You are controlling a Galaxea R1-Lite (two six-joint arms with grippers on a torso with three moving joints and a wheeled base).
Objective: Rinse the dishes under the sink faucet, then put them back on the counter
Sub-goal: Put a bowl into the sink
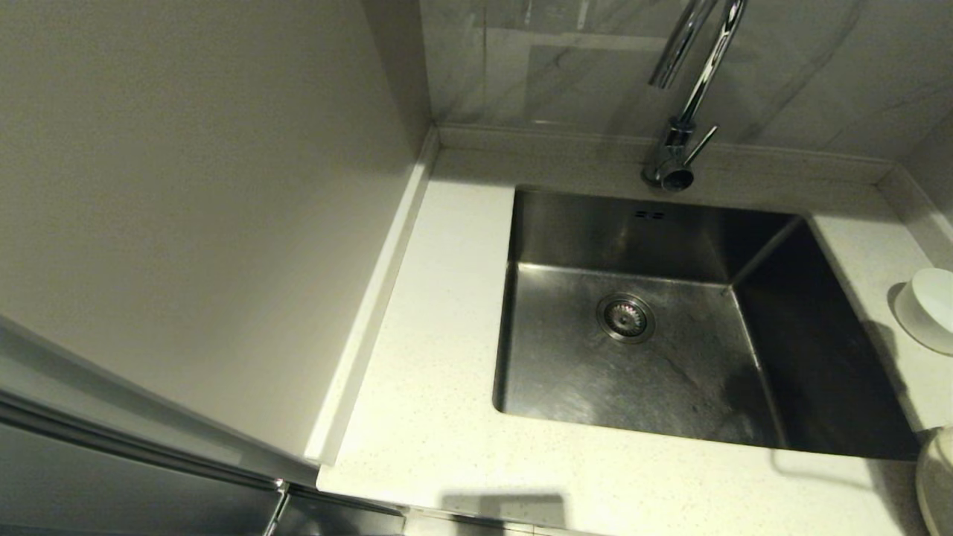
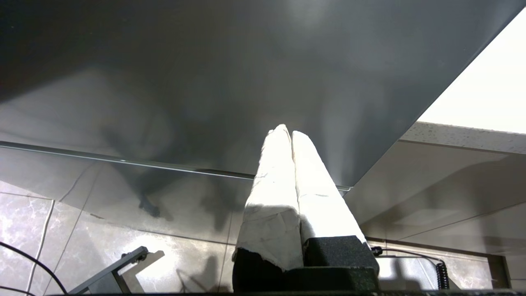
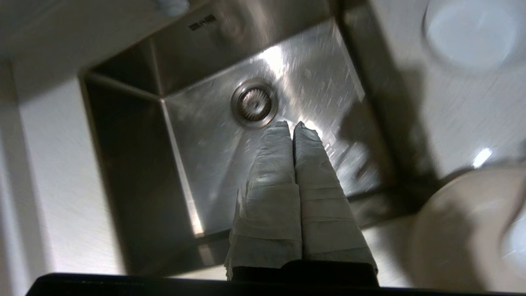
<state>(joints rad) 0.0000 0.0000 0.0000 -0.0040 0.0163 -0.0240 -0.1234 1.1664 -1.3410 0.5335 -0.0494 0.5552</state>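
A: Stainless-steel sink (image 1: 670,357): deep square basin let into the pale speckled surface (image 1: 432,372), drain strainer (image 1: 625,318) near the middle of its floor, nothing lying in it. Chrome faucet (image 1: 681,126) stands behind the back rim.

B: Location of the dishes?

A: On the strip of surface at the robot's right of the basin. White bowl (image 1: 931,307) lies toward the back; cream-beige plate (image 1: 939,476) lies nearer the front edge, cut off by the frame. In the right wrist view the plate carries a pale object at the frame edge, too blurred to name.

B: Right gripper status?

A: Right gripper (image 3: 293,125) hangs above the basin, pointing down toward the strainer; jaws closed, tape-wrapped fingers pressed together, holding nothing.

B: Left gripper?

A: Left gripper (image 2: 287,130) parked low beside a grey cabinet panel (image 2: 246,82) above the tiled floor (image 2: 123,246); jaws closed, nothing held.
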